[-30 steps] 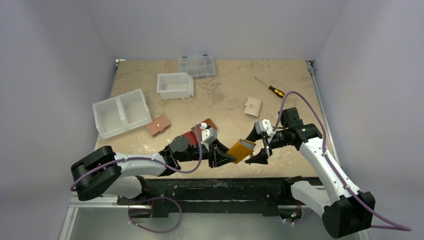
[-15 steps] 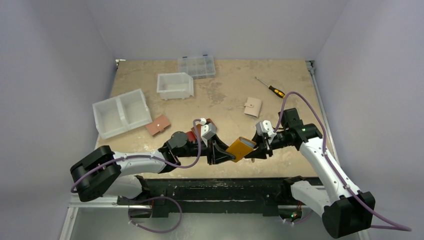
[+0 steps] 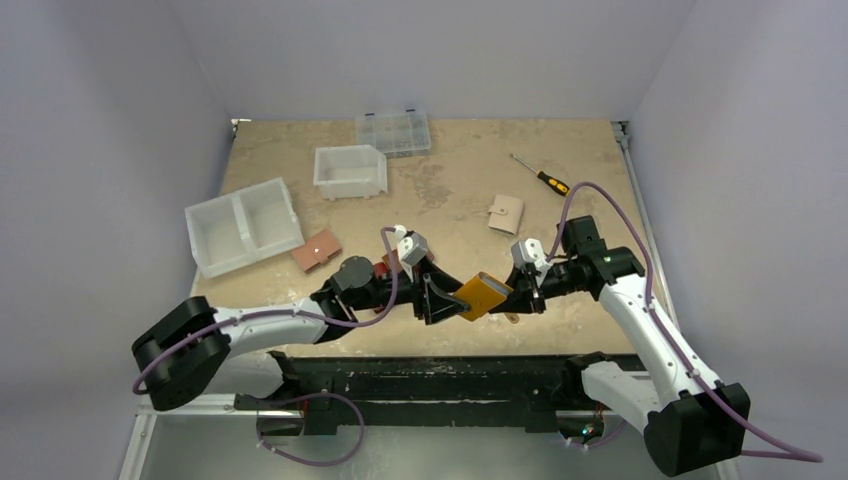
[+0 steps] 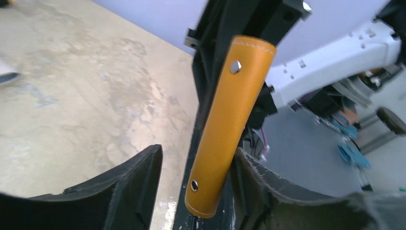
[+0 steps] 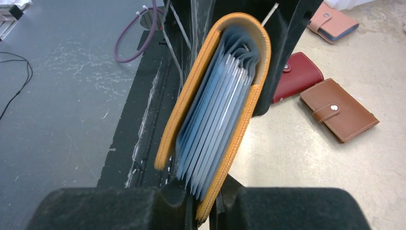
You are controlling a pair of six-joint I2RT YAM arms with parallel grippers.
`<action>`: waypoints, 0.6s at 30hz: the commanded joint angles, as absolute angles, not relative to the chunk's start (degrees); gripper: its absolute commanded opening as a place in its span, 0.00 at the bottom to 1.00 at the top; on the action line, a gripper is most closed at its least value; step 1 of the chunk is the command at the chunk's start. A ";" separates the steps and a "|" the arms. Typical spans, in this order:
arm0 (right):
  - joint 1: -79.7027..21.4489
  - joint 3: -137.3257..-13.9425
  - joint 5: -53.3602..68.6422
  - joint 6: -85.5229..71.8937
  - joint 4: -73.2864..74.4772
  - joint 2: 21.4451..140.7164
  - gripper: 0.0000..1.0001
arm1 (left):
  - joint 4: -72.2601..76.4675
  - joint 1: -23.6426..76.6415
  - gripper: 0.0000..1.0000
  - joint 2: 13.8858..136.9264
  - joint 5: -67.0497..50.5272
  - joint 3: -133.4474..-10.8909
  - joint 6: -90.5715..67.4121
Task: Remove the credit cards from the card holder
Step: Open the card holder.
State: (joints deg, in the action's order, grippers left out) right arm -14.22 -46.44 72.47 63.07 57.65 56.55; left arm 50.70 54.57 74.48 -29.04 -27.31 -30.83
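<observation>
**Card holder held in the air between the two tools at the near edge of the worktop**

The mustard-yellow card holder hangs above the middle of the near edge of the worktop, off the surface, between the two arms. The right tool is clamped on the edge of one cover, its fingers close together around the leather. The left tool stands with its fingers apart around the opposite end. In the left wrist view a clear gap shows between one finger and the holder's outer face, which carries two metal studs.

The holder gapes slightly. In the right wrist view a fanned stack of pale blue-grey credit cards sits inside it, all tucked between the covers.

On the worktop behind it lie a dark red wallet and a brown wallet just beside each other. A pinkish wallet lies farther left.
</observation>
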 commanded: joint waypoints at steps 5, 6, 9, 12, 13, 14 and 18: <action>-14.59 -49.22 70.77 44.85 44.40 57.08 0.00 | 37.79 53.42 0.97 56.84 -2.74 -25.95 -29.10; -14.59 -49.22 69.64 41.56 41.84 57.51 0.00 | 36.12 53.44 0.98 55.08 -1.56 -25.66 -28.83; -14.57 -48.96 64.36 30.79 34.16 59.03 0.00 | 32.22 53.50 0.99 52.63 -0.40 -25.63 -28.72; -14.56 -48.80 58.04 21.07 28.88 61.55 0.00 | 29.02 54.67 0.99 53.76 -0.24 -26.99 -28.47; -14.52 -49.24 56.54 19.84 28.44 62.78 0.00 | 27.04 55.88 0.99 54.13 2.09 -28.02 -27.55; -14.50 -50.08 54.51 18.61 28.89 64.15 0.00 | 24.66 57.90 0.99 54.80 5.50 -29.28 -25.65; -13.86 -54.85 50.07 15.51 31.24 70.82 0.00 | 19.71 64.85 0.99 58.73 17.55 -33.97 -18.61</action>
State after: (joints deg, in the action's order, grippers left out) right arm -14.39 -48.84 55.33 23.46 34.15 66.76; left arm 25.71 59.68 56.07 5.23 -28.32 -26.17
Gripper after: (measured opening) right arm 0.139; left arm 0.985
